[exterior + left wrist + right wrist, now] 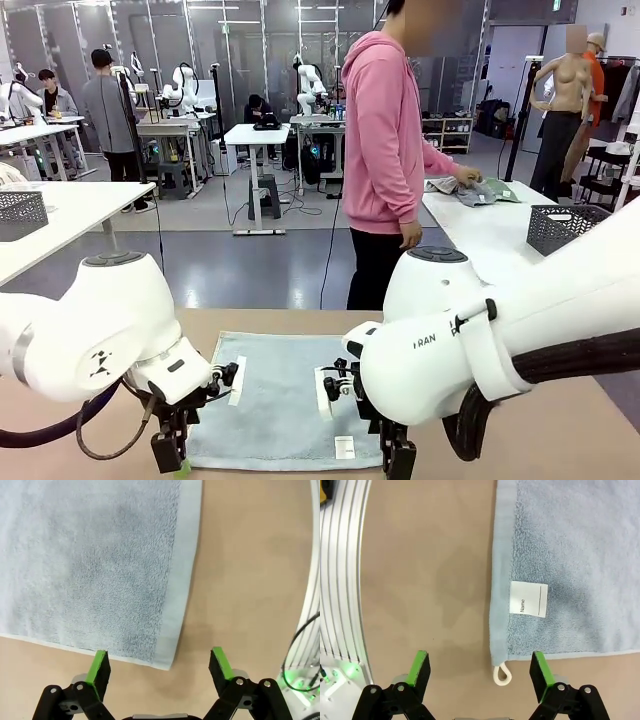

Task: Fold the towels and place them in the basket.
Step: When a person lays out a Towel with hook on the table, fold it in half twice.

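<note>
A light blue-grey towel (285, 400) lies flat on the tan table between my two arms. My left gripper (170, 455) is open, hanging just above the towel's near left corner; in the left wrist view that corner of the towel (90, 565) lies between the fingers of the left gripper (160, 662). My right gripper (398, 455) is open over the near right corner. Under the right gripper (480, 666) the towel (570, 555) shows a white name label (529, 599) and a white loop (502, 673). A basket (565, 225) stands on the white table at the right.
A person in a pink hoodie (385, 130) stands at the far side, one hand on crumpled cloths (482, 190), one greenish, on the white table (480, 235). Another mesh basket (22, 213) sits on the left white table.
</note>
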`<state>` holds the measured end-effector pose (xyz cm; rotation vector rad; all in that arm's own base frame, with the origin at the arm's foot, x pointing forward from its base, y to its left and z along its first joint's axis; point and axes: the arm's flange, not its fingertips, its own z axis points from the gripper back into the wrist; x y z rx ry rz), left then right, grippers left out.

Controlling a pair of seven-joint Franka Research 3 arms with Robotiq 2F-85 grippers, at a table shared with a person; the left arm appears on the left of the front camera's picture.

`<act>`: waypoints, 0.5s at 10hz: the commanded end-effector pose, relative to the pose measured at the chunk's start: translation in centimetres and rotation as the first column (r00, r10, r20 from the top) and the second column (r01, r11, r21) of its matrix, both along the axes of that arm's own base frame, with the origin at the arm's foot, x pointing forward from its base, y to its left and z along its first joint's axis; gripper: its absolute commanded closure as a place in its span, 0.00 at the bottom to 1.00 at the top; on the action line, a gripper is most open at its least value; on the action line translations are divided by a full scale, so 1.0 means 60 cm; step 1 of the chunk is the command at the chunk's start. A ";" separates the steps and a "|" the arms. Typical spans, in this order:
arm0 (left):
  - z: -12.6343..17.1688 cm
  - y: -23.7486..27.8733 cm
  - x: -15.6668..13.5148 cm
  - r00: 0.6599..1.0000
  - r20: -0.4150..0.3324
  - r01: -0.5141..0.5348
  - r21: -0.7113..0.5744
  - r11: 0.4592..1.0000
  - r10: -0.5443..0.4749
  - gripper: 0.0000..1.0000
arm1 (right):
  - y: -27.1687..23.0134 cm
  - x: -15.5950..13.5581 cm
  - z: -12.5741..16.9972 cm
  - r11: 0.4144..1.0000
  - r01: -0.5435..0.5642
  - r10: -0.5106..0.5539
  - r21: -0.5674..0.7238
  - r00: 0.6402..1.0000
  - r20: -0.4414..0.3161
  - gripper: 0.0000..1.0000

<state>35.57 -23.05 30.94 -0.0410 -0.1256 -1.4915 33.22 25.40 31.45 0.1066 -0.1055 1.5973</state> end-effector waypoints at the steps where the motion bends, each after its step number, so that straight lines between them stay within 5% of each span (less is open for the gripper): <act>1: -0.050 0.072 -0.103 0.999 0.037 0.022 -0.018 1.000 -0.021 0.00 | -0.020 -0.032 -0.024 0.999 0.045 -0.044 -0.026 0.999 0.028 0.00; 5: -0.061 0.072 -0.098 0.999 0.002 0.039 -0.015 0.999 -0.039 0.03 | -0.015 -0.020 -0.032 0.998 0.065 -0.065 -0.023 0.998 0.013 0.00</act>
